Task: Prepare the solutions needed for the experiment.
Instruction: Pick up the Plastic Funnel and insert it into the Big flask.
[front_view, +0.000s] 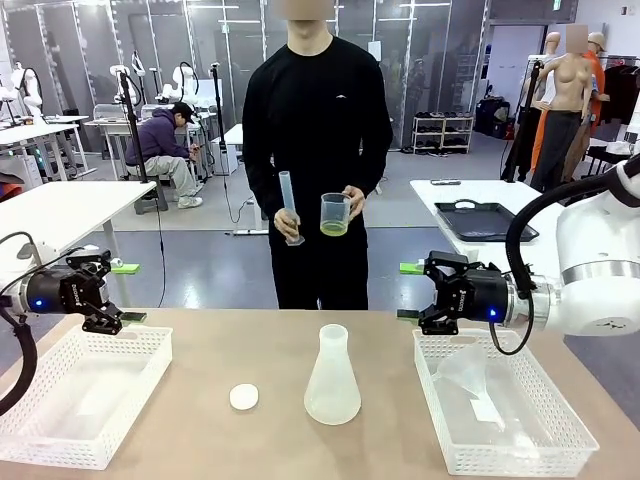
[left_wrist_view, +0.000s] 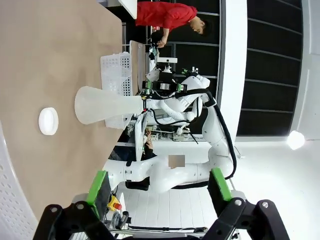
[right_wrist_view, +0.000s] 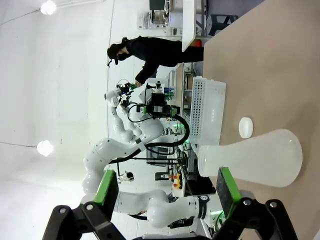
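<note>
Across the table a person holds a clear beaker (front_view: 335, 213) with a shallow layer of pale yellow-green solution (front_view: 334, 229) in one hand. The other hand holds a tall graduated cylinder (front_view: 289, 207). An empty translucent conical flask (front_view: 332, 376) (left_wrist_view: 100, 105) (right_wrist_view: 255, 158) stands upright at the table's middle, a white round cap (front_view: 243, 397) (left_wrist_view: 48, 121) (right_wrist_view: 245, 127) beside it. My left gripper (front_view: 128, 292) (left_wrist_view: 159, 185) hovers open above the left basket's far edge. My right gripper (front_view: 408, 291) (right_wrist_view: 166, 186) is open above the right basket's far edge. Both point inward toward the flask and hold nothing.
A white mesh basket (front_view: 30, 440) sits at the table's left. A second basket (front_view: 560, 450) at the right holds translucent plastic labware (front_view: 470, 375). Behind the person are other tables and a black tray (front_view: 485, 220).
</note>
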